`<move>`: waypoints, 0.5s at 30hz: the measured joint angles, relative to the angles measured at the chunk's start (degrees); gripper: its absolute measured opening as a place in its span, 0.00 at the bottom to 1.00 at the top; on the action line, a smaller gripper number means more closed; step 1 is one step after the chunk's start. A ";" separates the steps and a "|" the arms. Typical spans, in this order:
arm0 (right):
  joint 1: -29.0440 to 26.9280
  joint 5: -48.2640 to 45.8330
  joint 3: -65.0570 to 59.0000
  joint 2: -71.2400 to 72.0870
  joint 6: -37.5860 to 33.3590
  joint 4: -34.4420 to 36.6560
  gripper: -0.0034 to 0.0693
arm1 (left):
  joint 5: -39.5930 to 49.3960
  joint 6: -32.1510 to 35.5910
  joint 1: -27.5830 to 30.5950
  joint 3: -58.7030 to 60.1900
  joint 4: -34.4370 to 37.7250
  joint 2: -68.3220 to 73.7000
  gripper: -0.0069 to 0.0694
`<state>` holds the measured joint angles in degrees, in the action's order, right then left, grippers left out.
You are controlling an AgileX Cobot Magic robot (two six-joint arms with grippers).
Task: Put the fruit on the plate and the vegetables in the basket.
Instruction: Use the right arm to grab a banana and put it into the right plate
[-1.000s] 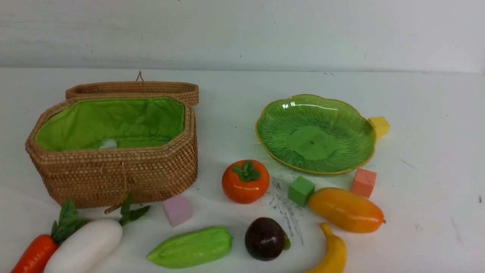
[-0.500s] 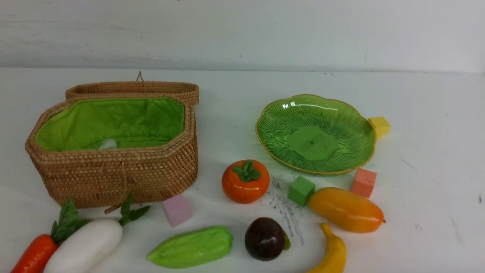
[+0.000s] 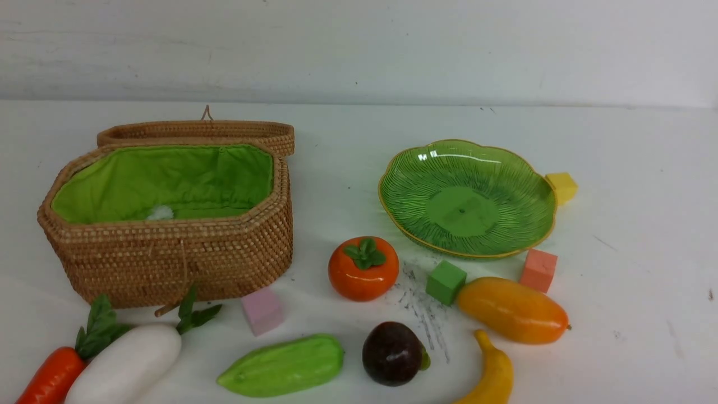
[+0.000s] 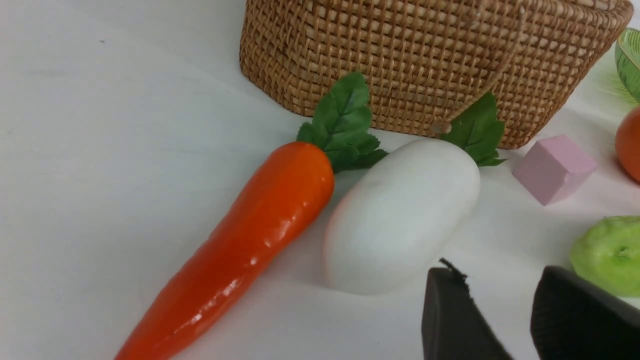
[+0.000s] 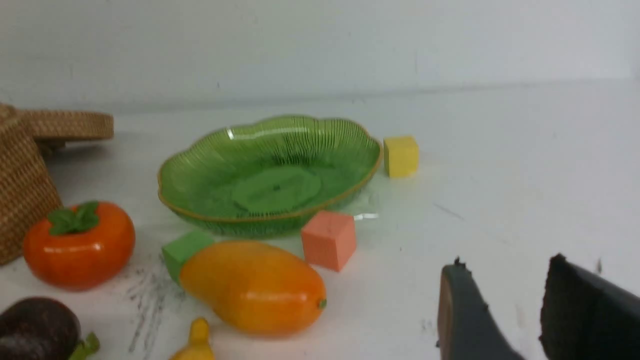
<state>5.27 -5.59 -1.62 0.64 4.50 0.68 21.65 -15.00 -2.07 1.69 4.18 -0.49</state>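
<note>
The open wicker basket (image 3: 168, 258) stands at the left, the green plate (image 3: 465, 196) at the right, both empty of produce. In front lie the persimmon (image 3: 363, 269), mango (image 3: 513, 310), banana (image 3: 493, 373) and mangosteen (image 3: 391, 353). The gourd (image 3: 283, 366), radish (image 3: 126, 365) and carrot (image 3: 50, 376) lie along the near edge. My left gripper (image 4: 495, 272) hovers open beside the radish (image 4: 400, 215) and carrot (image 4: 250, 235), holding nothing. Open and empty too, my right gripper (image 5: 506, 262) sits off to the side of the mango (image 5: 252, 287). Neither gripper shows in the front view.
Foam cubes are scattered about: pink (image 3: 262, 310) by the basket, green (image 3: 445, 281) touching the mango, salmon (image 3: 538, 270) and yellow (image 3: 562, 186) at the plate's rim. The basket lid (image 3: 196, 132) lies folded back behind it. A white wall closes the far side.
</note>
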 joint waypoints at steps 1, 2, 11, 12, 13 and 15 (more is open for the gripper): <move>0.00 1.66 0.00 0.00 0.00 0.00 0.38 | 0.00 0.00 0.00 0.00 0.00 0.00 0.40; 0.00 2.44 0.00 0.00 0.00 0.00 0.38 | 0.00 0.00 0.00 0.00 0.00 0.00 0.40; 0.00 9.98 0.00 0.00 1.87 0.00 0.38 | 0.00 0.00 0.00 0.00 0.00 0.00 0.40; 0.00 10.46 0.00 0.00 2.68 0.00 0.38 | 0.00 0.00 0.00 0.00 0.00 0.00 0.40; 0.00 11.79 0.00 0.00 4.14 0.00 0.38 | 0.00 0.00 0.00 0.00 0.00 0.00 0.40; 0.00 13.20 0.00 0.00 6.33 0.00 0.38 | 0.00 0.00 0.00 0.00 0.00 0.00 0.40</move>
<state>5.27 7.61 -1.62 0.64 10.83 0.68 21.65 -15.00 -2.07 1.69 4.18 -0.49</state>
